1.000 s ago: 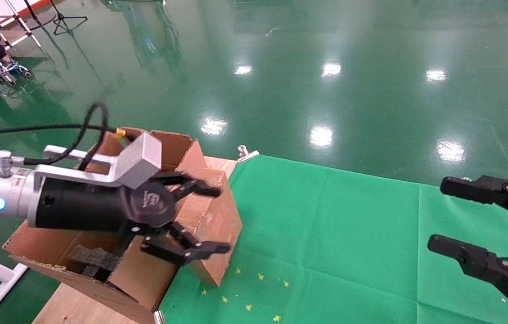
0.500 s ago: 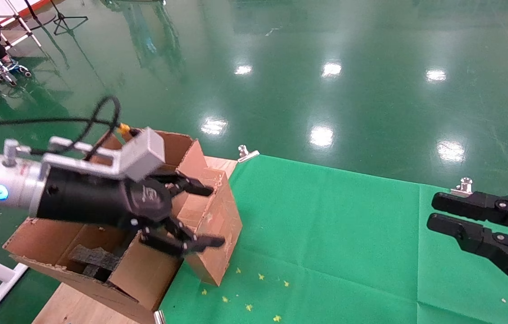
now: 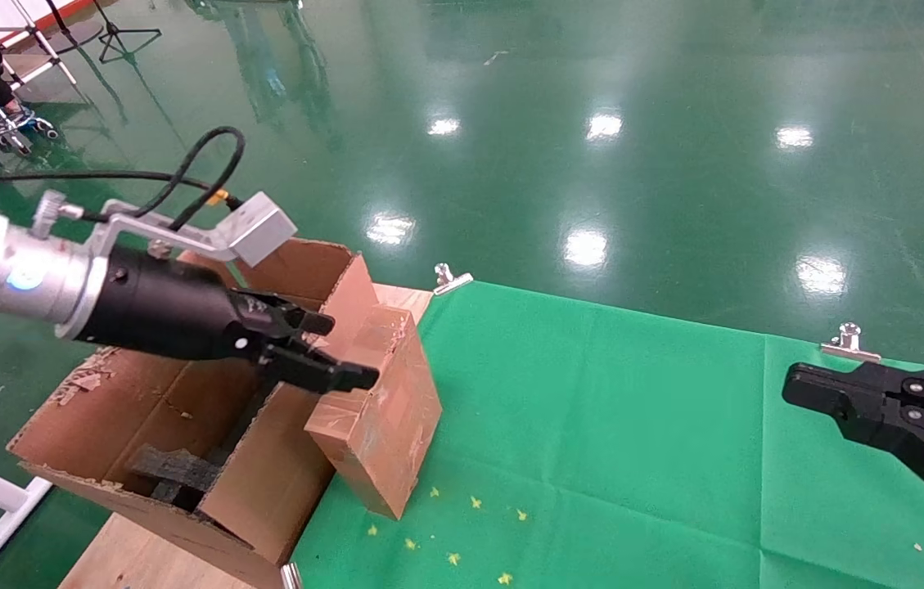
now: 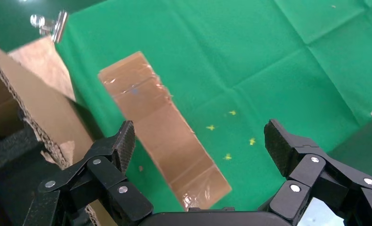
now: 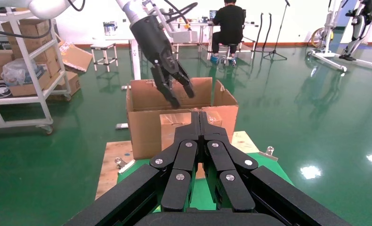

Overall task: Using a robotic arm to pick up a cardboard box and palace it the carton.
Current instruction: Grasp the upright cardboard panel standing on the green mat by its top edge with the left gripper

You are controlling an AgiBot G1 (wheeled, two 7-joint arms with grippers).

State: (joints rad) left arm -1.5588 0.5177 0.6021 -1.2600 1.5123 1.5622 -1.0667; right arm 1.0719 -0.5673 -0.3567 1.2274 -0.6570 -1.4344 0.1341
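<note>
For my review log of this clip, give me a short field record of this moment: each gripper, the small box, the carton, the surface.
left gripper: open, raised above the cardboard box, empty
right gripper: shut, empty, parked over the right side of the green cloth
cardboard box: standing on the cloth, beside the carton's right wall, not inside it
carton: open, flaps ragged, black foam inside
task state: box not yet gripped or placed

left gripper (image 3: 322, 353) above cardboard box (image 3: 376, 401) | box stands beside carton (image 3: 183, 425)
</note>
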